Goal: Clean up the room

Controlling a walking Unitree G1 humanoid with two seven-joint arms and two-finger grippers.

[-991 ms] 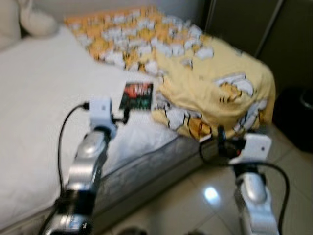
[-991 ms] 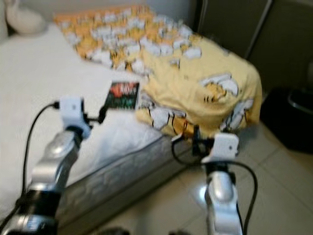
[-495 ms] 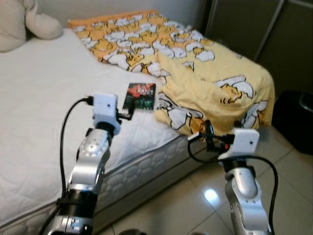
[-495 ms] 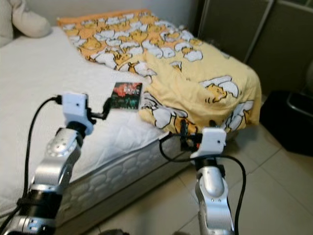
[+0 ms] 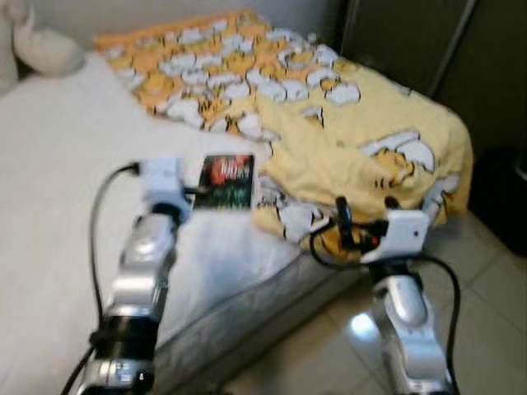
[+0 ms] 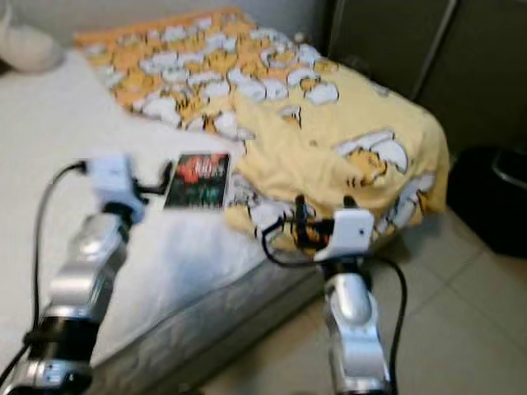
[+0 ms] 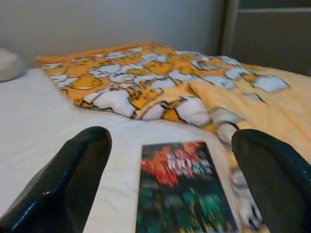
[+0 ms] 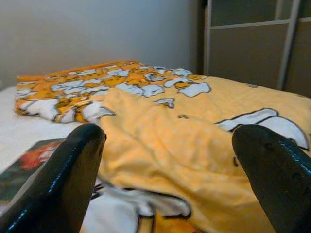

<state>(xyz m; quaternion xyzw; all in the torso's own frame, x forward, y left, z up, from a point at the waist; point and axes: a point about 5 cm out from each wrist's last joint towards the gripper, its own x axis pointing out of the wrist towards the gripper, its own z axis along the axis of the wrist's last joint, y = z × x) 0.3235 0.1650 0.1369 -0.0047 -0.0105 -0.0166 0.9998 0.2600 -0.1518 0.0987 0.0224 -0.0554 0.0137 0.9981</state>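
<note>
Bed (image 5: pixel 58 164) with white sheet is sitting in front of the robot, and nothing is looking tidied yet. Book (image 5: pixel 228 181) with dark cover and red title is lying flat on the sheet, its edge touching the crumpled yellow blanket (image 5: pixel 362 148) with a cartoon cat print, which is bunching over the far corner of the mattress and hanging off its side. Pale pillow (image 5: pixel 45 49) is resting at the far top of the bed.

Left claw (image 7: pixel 170 179) is hovering just beside the near end of the book, fingers (image 7: pixel 73 174) spreading wide on either side of it, not touching it. Right claw (image 8: pixel 165 179) is pointing at the blanket's hanging edge, fingers wide apart too, holding nothing.

Progress is looking early: the book is not yet being picked up and the blanket is unfolded. Likely left to do: gripping the book and taking it off the bed, then straightening the blanket. Head views are blurry, so fine contact is hard to confirm there.

Dark bin (image 6: pixel 494 206) is standing on the tiled floor (image 6: pixel 461 329) past the bed.
</note>
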